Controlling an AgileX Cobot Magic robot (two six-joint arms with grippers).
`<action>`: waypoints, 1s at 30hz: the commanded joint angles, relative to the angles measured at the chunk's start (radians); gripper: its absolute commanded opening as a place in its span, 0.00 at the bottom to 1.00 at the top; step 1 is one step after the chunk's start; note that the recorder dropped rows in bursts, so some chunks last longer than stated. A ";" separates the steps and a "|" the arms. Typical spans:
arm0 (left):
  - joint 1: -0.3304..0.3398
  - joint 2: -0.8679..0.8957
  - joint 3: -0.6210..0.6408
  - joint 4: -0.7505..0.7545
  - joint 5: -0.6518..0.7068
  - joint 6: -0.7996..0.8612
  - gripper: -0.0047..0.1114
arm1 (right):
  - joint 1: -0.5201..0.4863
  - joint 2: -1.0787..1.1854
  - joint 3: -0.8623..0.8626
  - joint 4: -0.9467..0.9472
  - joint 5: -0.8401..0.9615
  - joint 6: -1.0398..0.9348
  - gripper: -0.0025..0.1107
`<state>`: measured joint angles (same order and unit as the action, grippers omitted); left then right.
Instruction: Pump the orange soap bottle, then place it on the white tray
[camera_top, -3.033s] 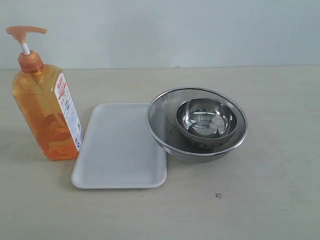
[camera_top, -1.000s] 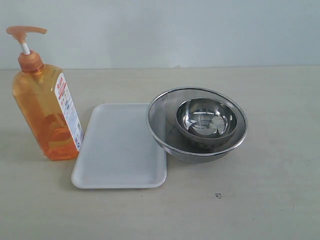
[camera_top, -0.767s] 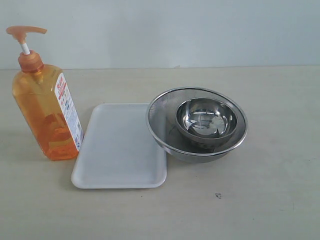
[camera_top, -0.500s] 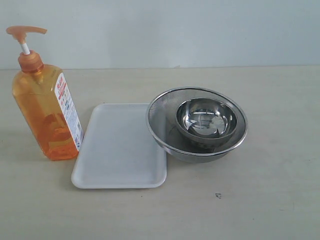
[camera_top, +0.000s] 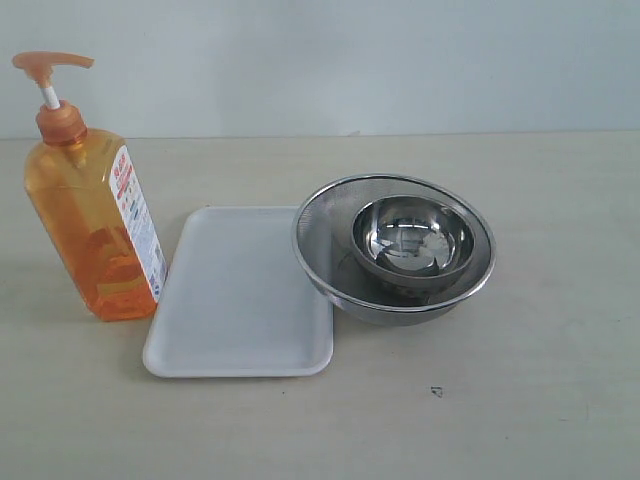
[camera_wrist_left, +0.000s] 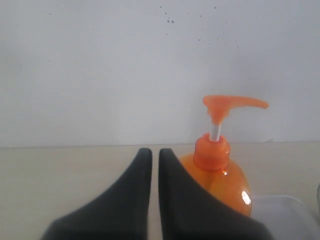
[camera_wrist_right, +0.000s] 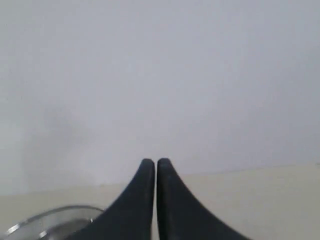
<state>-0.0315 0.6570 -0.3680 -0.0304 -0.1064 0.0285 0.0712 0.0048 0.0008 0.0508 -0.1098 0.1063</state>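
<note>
Left gripper (camera_wrist_left: 155, 151) and right gripper (camera_wrist_right: 155, 161) are both closed, holding nothing. I see the orange soap bottle (camera_top: 92, 235) upright on the table (camera_top: 520, 400), just beside the white tray (camera_top: 240, 320); the left one seems aimed at its pump (camera_wrist_left: 220, 102) for pressing.

orange soap bottle (camera_top: 95, 235): you see it upright on the desk (camera_top: 540, 400), orange liquid only in the lower part, pump head up, white label facing the tray | white tray (camera_top: 240, 300): lies flat, just right of your bottle's base
</note>
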 joint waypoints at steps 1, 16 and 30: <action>0.000 0.006 -0.006 -0.006 0.009 -0.009 0.08 | -0.003 -0.005 -0.001 -0.008 -0.066 0.217 0.02; -0.002 0.167 -0.006 -0.006 0.001 -0.054 0.08 | -0.003 -0.005 -0.001 -0.008 0.067 0.226 0.02; -0.280 0.275 -0.006 0.179 0.015 -0.090 0.08 | 0.041 0.009 -0.001 -0.008 0.158 0.217 0.02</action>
<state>-0.3042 0.9273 -0.3680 0.1506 -0.0561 -0.0228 0.0803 0.0048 0.0008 0.0508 0.0493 0.3407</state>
